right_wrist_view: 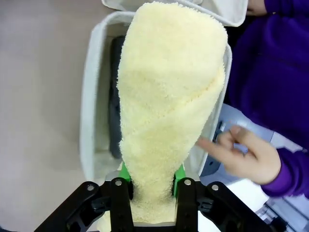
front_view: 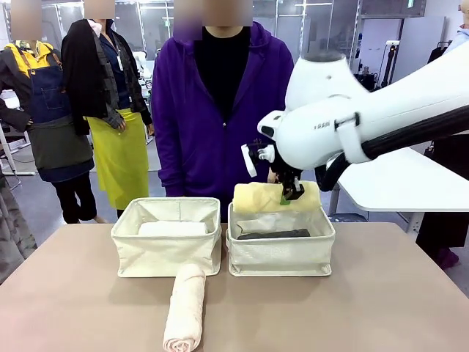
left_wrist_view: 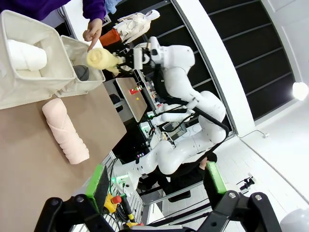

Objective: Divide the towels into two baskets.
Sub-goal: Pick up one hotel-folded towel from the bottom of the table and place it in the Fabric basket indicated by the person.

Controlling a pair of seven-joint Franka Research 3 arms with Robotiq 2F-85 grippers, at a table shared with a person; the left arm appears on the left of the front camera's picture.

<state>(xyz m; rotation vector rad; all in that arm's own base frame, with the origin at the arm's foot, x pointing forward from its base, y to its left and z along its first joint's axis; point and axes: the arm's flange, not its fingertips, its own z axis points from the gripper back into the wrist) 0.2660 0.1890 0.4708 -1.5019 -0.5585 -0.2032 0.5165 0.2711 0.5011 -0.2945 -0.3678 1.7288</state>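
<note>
My right gripper (front_view: 291, 192) is shut on a pale yellow towel roll (front_view: 275, 196), held level just above the right basket (front_view: 280, 255). The right wrist view shows the yellow towel (right_wrist_view: 169, 101) squeezed between the green pads (right_wrist_view: 179, 173), over the basket's rim (right_wrist_view: 89, 96) and the dark grey towel (right_wrist_view: 115, 92) inside it. That grey towel (front_view: 272, 235) lies on the basket's floor. A white towel (front_view: 172, 229) rests in the left basket (front_view: 166, 253). The pink-cream towel (front_view: 185, 308) lies on the table in front of the left basket. My left gripper (left_wrist_view: 157, 181) hangs open in the air off the table's side.
A person in a purple hoodie (front_view: 220, 110) stands right behind the baskets, one hand (right_wrist_view: 246, 152) close to the yellow towel's far side. The brown table (front_view: 381, 308) spreads wide to the front and right. A white table (front_view: 410, 180) stands behind on the right.
</note>
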